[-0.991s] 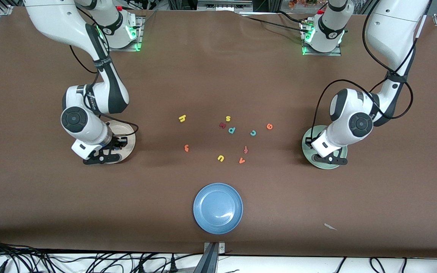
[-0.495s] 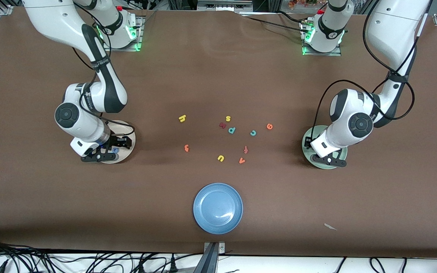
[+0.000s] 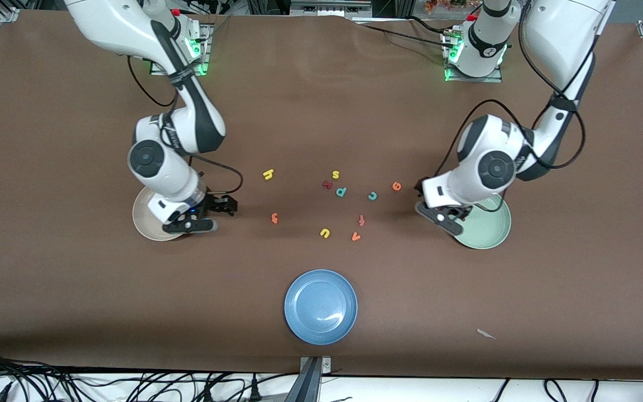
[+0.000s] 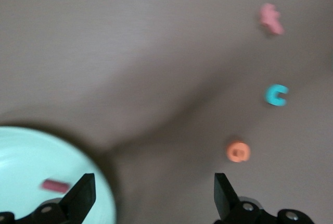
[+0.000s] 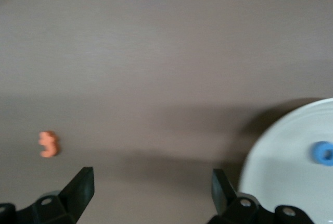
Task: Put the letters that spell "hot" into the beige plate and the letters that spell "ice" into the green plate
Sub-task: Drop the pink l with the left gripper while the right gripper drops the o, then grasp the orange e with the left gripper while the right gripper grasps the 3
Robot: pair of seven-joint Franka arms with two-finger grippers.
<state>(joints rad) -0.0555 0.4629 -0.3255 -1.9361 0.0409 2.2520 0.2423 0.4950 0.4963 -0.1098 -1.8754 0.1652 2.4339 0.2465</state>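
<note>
My right gripper (image 5: 148, 190) hangs over the table beside the beige plate (image 3: 145, 220), jaws wide, empty; blue o (image 5: 323, 152) in it. Left gripper (image 4: 151, 193) by the green plate (image 3: 492, 229), jaws wide, red i (image 4: 55, 185) in. Next: orange t (image 3: 274, 218), orange e (image 3: 396, 186); come straight down, centre jaws on each, don't nudge neighbours.

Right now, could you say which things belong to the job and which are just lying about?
Job: yellow h, blue o, orange t, beige plate; dark red i, teal c, orange e, green plate.
Lying about: blue plate, yellow s, yellow u, teal p, orange v, red f, maroon letter.
</note>
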